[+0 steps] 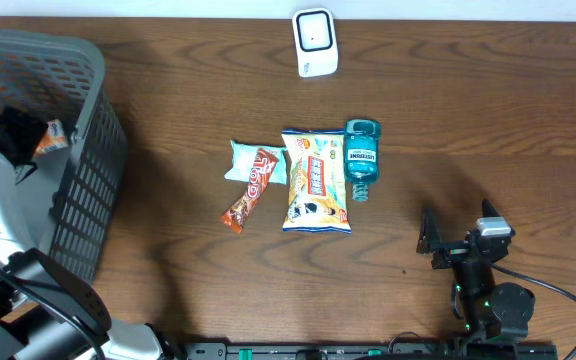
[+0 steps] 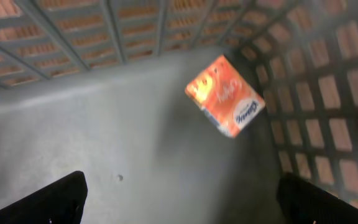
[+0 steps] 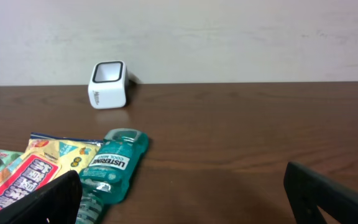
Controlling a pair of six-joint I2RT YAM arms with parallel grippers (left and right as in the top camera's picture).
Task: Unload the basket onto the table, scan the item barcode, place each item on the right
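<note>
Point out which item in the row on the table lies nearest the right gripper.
The teal plastic Listerine mouthwash bottle, at the row's right end; the yellow snack bag and brown candy bar lie farther left.

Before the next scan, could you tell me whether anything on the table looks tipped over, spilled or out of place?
Only the Listerine bottle stands out: it lies on its side beside the snack bag. Nothing looks spilled or damaged.

Grey plastic lattice basket (image 1: 88, 150) stands at the left end of the dark wooden surface (image 1: 488, 120), with an orange packet (image 2: 225, 96) inside on its floor. White box-shaped scanner (image 1: 315, 42) sits at the far edge. Mid-surface, left to right: pale teal pouch (image 1: 240, 160) partly under a brown candy bar (image 1: 251, 189), yellow snack bag (image 1: 315, 180), blue-green mouthwash bottle (image 1: 361, 158) just beside it.
</note>
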